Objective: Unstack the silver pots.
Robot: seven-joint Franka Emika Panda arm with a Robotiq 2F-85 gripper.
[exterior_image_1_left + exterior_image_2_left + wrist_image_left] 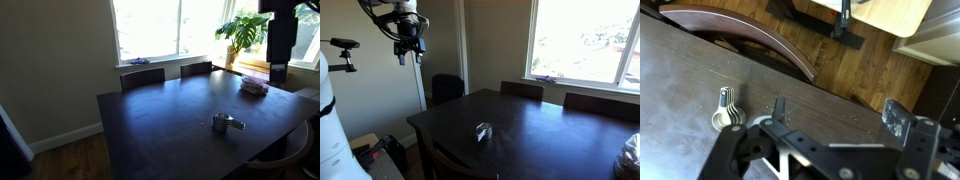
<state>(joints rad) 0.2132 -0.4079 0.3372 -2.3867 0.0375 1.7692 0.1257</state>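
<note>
Big dark table (150, 130) fills the room, 2 chairs (143, 77) tucked along its far side under the window. High above it hangs the pincer (409, 56), spread wide with nothing in it. The wrist view backs that up: its fingers (778, 108) stand well apart over bare wood. Down on the open table, well apart from the pincer, sit the silver pots (228, 122), nested into 1 small shiny cluster. My read is thin metal: light, stiff and slippery. The lower pot could easily ride up with the top one. The top pot's rim, or its short handle, looks the place to pinch. Hard to make out: how many pots are in the stack. From outside it is just a glint. The wrist view clearly catches the nested pots off to the side of the fingers, with their stacked handles in sight.
</note>
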